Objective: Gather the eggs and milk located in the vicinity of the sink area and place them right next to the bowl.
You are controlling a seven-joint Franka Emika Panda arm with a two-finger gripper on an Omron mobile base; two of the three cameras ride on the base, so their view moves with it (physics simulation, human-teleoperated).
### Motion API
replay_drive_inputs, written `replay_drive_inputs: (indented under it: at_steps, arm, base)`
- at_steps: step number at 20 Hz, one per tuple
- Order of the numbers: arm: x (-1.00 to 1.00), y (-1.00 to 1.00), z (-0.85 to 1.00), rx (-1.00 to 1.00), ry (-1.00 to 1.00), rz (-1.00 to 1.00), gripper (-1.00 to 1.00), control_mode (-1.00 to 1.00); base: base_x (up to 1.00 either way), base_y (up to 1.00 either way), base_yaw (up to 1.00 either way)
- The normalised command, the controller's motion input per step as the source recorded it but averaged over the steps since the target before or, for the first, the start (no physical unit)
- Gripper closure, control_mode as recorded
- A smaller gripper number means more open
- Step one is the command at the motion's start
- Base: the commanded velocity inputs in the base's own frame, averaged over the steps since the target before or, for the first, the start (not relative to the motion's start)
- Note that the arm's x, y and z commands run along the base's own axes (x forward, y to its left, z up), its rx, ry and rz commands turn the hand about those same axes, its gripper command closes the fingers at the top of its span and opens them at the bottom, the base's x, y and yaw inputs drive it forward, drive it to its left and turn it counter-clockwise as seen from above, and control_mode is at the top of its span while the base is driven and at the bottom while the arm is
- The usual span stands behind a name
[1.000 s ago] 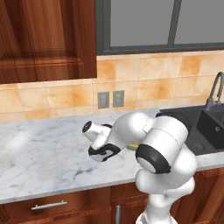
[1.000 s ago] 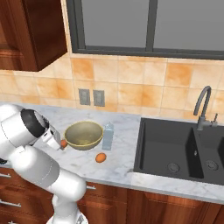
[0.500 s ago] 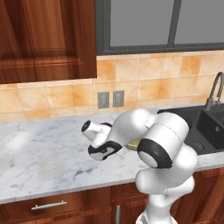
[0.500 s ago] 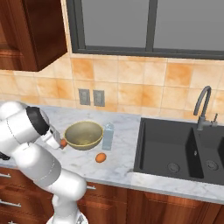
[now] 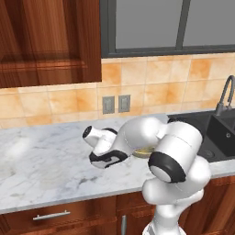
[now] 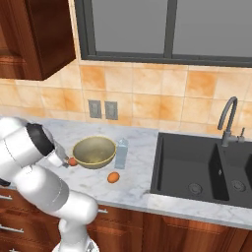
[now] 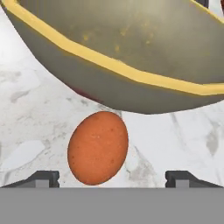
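Gripper [image 7: 112,179] jaws wide, holding nothing. Orange-brown egg [image 7: 98,147] lies on the marble worktop against the olive-gold bowl [image 6: 94,151]; second egg [image 6: 113,177] and grey milk carton [image 6: 121,153] beside bowl. Task looks far from done.

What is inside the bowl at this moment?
The bowl looks empty in the right base view: bare olive inner wall and floor. Its near rim hides a strip of the floor. One egg lies beside it, another in front.
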Motion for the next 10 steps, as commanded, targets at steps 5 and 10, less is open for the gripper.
replay_drive_inputs:
  at_steps: [5,10]
  arm:
    - [-0.91,0.04,0.68,0.00,-0.06,0.00,-1.00,-1.00]
    - [-0.76,-0.27,0.97,0.00,0.00,0.06,-1.00,-1.00]
  base:
    - [0.00,0.00,0.00]
    - [0.00,0.00,0.00]
